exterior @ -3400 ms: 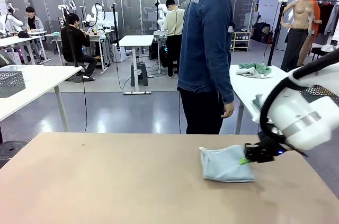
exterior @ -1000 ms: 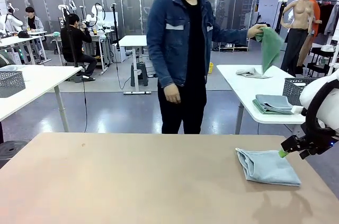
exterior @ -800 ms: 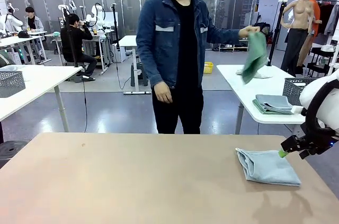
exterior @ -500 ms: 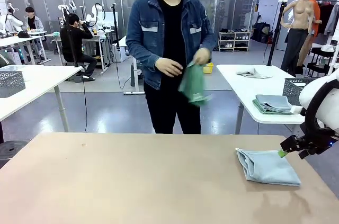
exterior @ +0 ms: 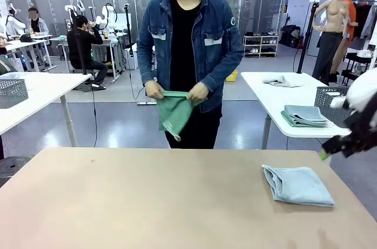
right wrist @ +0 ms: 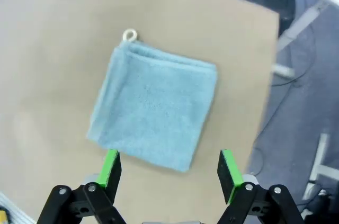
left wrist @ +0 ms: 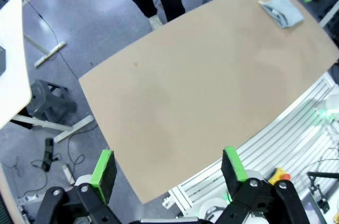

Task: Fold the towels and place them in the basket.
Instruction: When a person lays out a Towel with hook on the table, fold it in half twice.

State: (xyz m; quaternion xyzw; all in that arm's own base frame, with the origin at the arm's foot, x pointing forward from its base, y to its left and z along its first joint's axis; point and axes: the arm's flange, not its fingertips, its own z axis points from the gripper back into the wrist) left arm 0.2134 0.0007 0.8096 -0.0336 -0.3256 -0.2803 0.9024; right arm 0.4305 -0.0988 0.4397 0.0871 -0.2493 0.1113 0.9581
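A pale blue-grey towel (exterior: 297, 185) lies folded in a square on the tan table (exterior: 147, 202) at the right; from above it shows as a towel (right wrist: 153, 105) with a small loop at one corner. My right gripper (exterior: 326, 153) hovers above and to the right of it, open (right wrist: 169, 171) and holding nothing. At the far side of the table a person holds a light green towel (exterior: 175, 110) in both hands. My left gripper (left wrist: 168, 167) is open, high over the table's near edge. A dark grey mesh basket (exterior: 327, 97) stands on the white side table at the right.
Folded towels (exterior: 303, 115) lie next to that basket and a crumpled cloth (exterior: 281, 80) lies farther back on the same side table. Another mesh basket (exterior: 12, 92) sits on a white table at the left. A stool (left wrist: 46, 99) stands beside my table.
The person has turned to face my table and brought the green towel down in front, now in both hands. My right gripper has risen and drawn right, away from the blue towel.
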